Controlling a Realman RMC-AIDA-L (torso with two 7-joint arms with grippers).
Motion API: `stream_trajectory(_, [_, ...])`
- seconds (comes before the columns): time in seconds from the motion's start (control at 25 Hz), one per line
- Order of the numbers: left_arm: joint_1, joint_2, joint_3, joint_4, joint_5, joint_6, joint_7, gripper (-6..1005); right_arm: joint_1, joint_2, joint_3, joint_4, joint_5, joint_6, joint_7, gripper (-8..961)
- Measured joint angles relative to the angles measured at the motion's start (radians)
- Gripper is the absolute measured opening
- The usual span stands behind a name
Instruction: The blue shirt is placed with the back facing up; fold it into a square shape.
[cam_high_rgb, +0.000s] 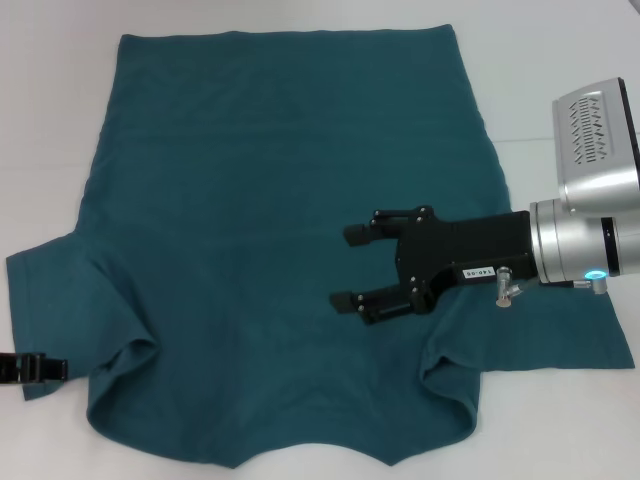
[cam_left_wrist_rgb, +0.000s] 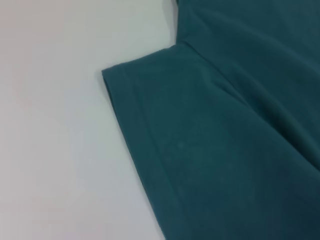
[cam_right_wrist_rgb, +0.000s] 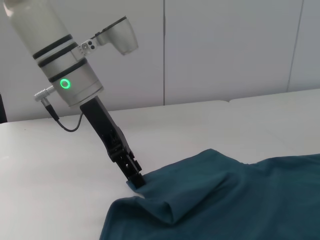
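The blue shirt (cam_high_rgb: 270, 200) lies spread flat on the white table, hem at the far side and collar at the near edge. My right gripper (cam_high_rgb: 344, 267) hovers open over the shirt's right half, fingers pointing left, nothing between them. My left gripper (cam_high_rgb: 40, 368) sits low at the near left, at the hem of the left sleeve (cam_high_rgb: 60, 290). The right wrist view shows its tips (cam_right_wrist_rgb: 135, 180) part open at the sleeve's edge, with the cloth (cam_right_wrist_rgb: 225, 200) bunched in a small fold beside them. The left wrist view shows the sleeve (cam_left_wrist_rgb: 200, 150) and its hem.
Bare white table (cam_high_rgb: 40, 120) surrounds the shirt on the left, far and right sides. The right sleeve (cam_high_rgb: 560, 335) lies flat under the right arm's silver wrist (cam_high_rgb: 585, 240). A pale wall (cam_right_wrist_rgb: 225, 50) stands behind the table.
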Motion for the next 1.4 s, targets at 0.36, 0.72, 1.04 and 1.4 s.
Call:
stream_trajectory(0.36, [0.006,0.0,0.003,-0.011,0.01,-0.018,0.0,578,0.0,0.0,0.0,-0.001,0.001,0.0,0.002,915])
stream_trajectory(0.72, [0.0,0.0,0.012,-0.039,0.012,-0.039,0.0,563,0.001,0.0,0.0,0.0,0.001,0.0,0.003,916])
stream_trajectory(1.04, [-0.002,0.0,0.015,-0.047,0.01,-0.06,-0.005,549,0.006,0.0,0.0,0.005,0.001,0.006,0.002,916])
stream_trajectory(1.4, [-0.02,0.002,0.039,-0.083,0.013,-0.083,-0.002,534,0.009,0.0,0.0,0.005,0.001,0.007,0.002,916])
